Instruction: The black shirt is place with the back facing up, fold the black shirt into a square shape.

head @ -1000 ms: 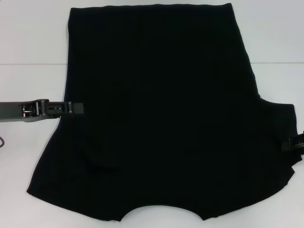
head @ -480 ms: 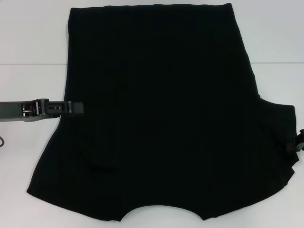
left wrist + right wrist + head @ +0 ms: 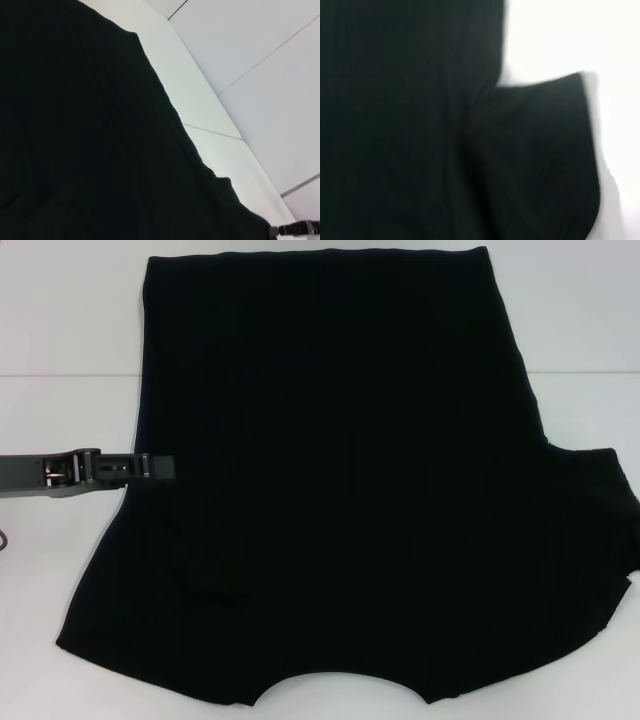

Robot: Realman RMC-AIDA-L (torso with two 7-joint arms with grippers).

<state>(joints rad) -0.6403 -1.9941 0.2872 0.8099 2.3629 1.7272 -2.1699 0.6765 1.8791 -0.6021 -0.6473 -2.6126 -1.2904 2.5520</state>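
Head view: we see the shirt point(image 3: 340, 480) spread flat on the white table point(image 3: 60, 330), filling most of the surface before us. It is plain black with no lettering showing. Its straight hem lies at the far edge, and the curved neckline cut-out sits at the near edge. One short sleeve juts out on our right side; on our left the cloth slants outward toward the near corner, with a faint crease near that side.

Our left gripper point(image 3: 160, 466) reaches in low from the left, its tip at the shirt's left edge, black against black; we cannot tell whether its fingers are spread or pinching cloth.

Our right gripper is out of sight. The right wrist view shows the sleeve point(image 3: 545, 150) and part of the shirt's body lying on the table, blurred.
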